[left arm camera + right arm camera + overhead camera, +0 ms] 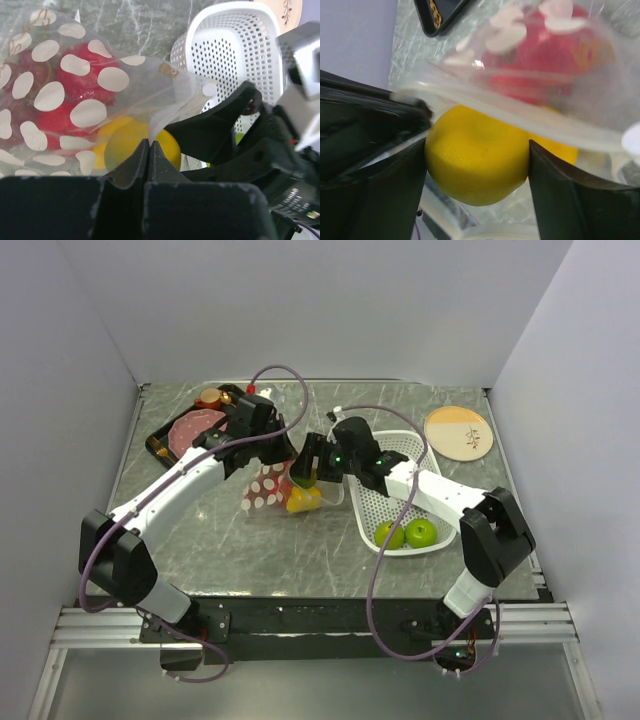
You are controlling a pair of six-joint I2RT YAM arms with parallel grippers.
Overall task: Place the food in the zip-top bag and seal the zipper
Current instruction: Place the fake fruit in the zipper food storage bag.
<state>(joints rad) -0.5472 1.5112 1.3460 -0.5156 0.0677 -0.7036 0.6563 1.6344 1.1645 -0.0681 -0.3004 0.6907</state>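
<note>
Soft, even light is falling from above onto the grey marbled worktop [260, 550], leaving only faint shadows under the arms. Close up, the clear white-dotted plastic bag [555, 55] is blurring and glinting faintly, while the round yellow toy citrus [477, 160] is showing sharp. The white perforated plastic basket [225, 40] is glowing bright, and the frame edge beside it is smearing.

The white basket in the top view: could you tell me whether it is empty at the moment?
No, two green apples lie side by side in the near end of the white basket.
</note>
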